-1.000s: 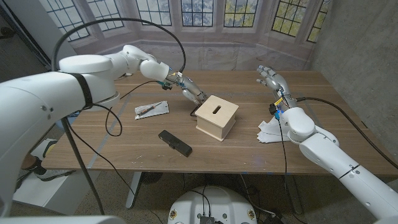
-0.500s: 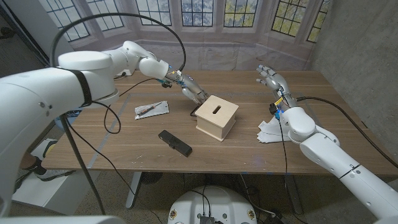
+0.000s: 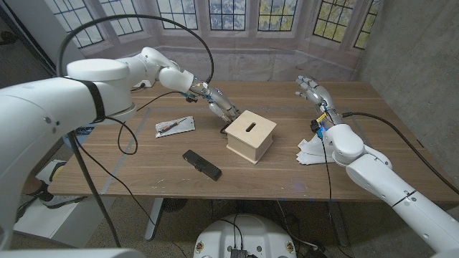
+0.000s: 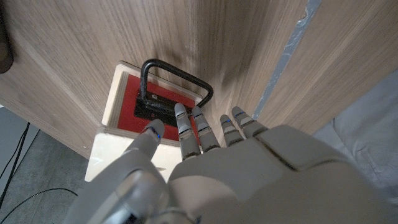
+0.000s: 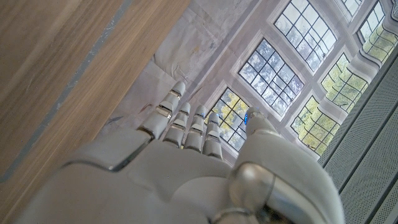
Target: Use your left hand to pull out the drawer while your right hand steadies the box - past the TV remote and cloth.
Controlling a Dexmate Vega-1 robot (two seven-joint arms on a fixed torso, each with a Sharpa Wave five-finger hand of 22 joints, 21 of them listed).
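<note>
Box (image 3: 250, 135) mid-table; drawer handle (image 4: 176, 81) on its 10 o'clock face. Left hand (image 3: 223, 107), fingers straight and nothing held, just beside handle. Right hand (image 3: 314, 92), fingers spread, well apart at 2 o'clock. Risk: unsteadied box slides when pulled.

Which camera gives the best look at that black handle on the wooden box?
The left wrist view: the black handle shows whole against the drawer's red front, the left hand reaching toward it. In the head view it is largely hidden behind that hand. The right wrist view faces windows.
</note>
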